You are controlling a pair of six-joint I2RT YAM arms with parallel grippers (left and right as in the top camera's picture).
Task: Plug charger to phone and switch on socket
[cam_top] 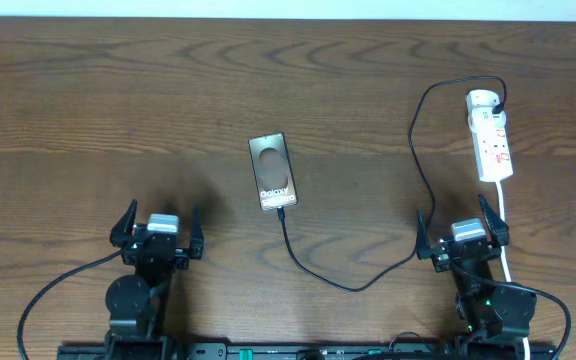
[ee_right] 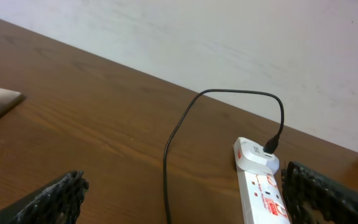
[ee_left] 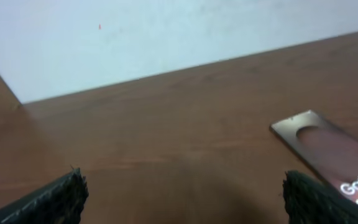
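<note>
**A:** Both arms sit at the near edge. The left gripper [cam_top: 161,220] and the right gripper [cam_top: 458,222] each have jaws spread wide, with nothing in them.

**B:** The phone [cam_top: 272,172] lies at 2 o'clock from the left gripper. The charger [cam_top: 353,287] runs from the socket [cam_top: 492,140], at 12 o'clock of the right gripper, round to the phone's 6 o'clock edge.

**A:** Is the tip seated? That can't be told from here, so step 1 looks to be in hand.

**B:** The likely next move is to pinch the cable near its tip, line it up with the port and push.
</note>
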